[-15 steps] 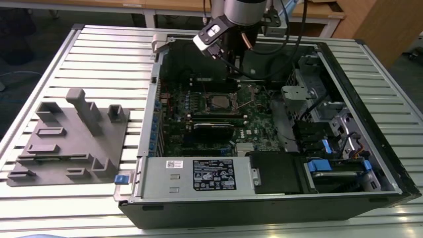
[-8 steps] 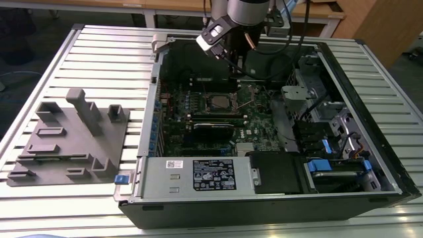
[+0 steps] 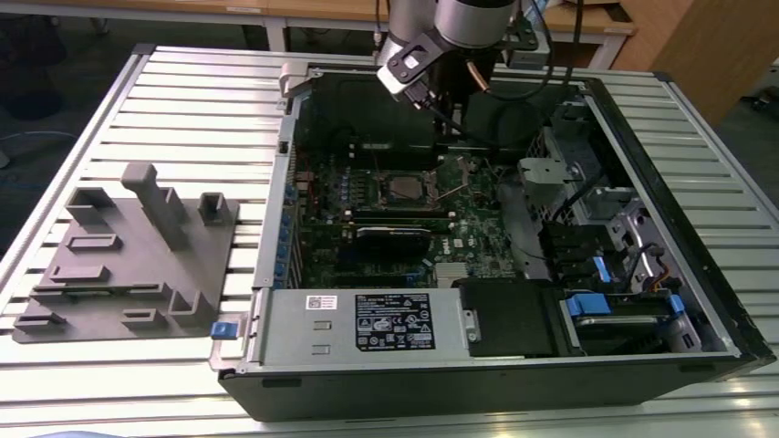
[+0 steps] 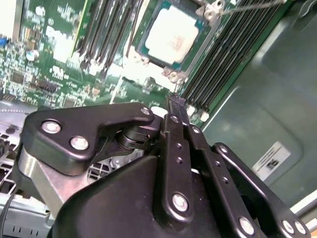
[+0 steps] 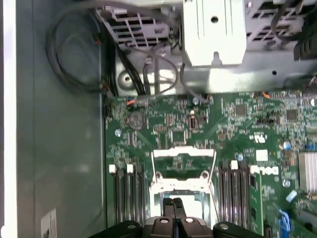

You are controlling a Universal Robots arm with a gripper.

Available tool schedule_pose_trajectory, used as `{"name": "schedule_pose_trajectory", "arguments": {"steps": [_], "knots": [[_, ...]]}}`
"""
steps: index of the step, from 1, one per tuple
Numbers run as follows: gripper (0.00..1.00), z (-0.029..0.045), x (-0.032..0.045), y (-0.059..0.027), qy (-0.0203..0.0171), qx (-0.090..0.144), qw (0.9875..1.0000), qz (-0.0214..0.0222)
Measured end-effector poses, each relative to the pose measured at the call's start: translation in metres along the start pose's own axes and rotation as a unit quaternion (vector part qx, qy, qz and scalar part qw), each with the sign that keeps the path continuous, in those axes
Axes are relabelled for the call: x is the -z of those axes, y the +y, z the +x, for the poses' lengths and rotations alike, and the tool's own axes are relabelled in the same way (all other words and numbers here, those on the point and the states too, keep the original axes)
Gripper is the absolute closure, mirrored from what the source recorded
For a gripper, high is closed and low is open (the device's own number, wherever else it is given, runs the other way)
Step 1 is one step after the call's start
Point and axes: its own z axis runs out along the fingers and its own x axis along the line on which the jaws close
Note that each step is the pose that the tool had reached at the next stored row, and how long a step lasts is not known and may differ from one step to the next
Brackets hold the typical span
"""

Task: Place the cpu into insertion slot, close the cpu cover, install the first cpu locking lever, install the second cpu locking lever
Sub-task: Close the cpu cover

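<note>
The cpu (image 4: 171, 33), a small square chip with a dull silver top, lies flat in the insertion slot (image 3: 399, 189) on the green motherboard. In the first wrist view the cpu cover (image 5: 183, 151), a silvery frame with a square opening, stands hinged open beyond the slot. A thin wire locking lever (image 4: 257, 4) sticks up beside the slot. My gripper (image 4: 176, 101) hovers above the board just off the slot's edge, its two slim black fingers pressed together with nothing between them. In the exterior view the gripper (image 3: 466, 137) hangs inside the case, behind the slot.
The open computer case (image 3: 731, 228) lies on a slatted table. Black memory slots (image 4: 218, 64) flank the slot. A drive cage (image 5: 213, 29) and loose cables (image 5: 74, 59) sit nearby. A power supply (image 3: 365, 319) fills the front. A grey fixture (image 3: 122, 255) stands at the exterior view's left.
</note>
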Motion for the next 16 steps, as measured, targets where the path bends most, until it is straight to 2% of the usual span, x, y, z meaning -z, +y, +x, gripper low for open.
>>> {"name": "schedule_pose_trajectory", "arguments": {"steps": [8,10,11,16], "knots": [[0.89,0.001,-0.0005,0.0197,0.0,0.0,1.0,0.0],[0.89,0.0013,-0.0007,0.0256,0.0,0.0,1.0,0.0],[0.89,0.0016,-0.0008,0.0313,0.0,0.0,1.0,0.0],[0.89,0.0023,-0.0011,0.0433,0.0,0.0,1.0,0.0]]}}
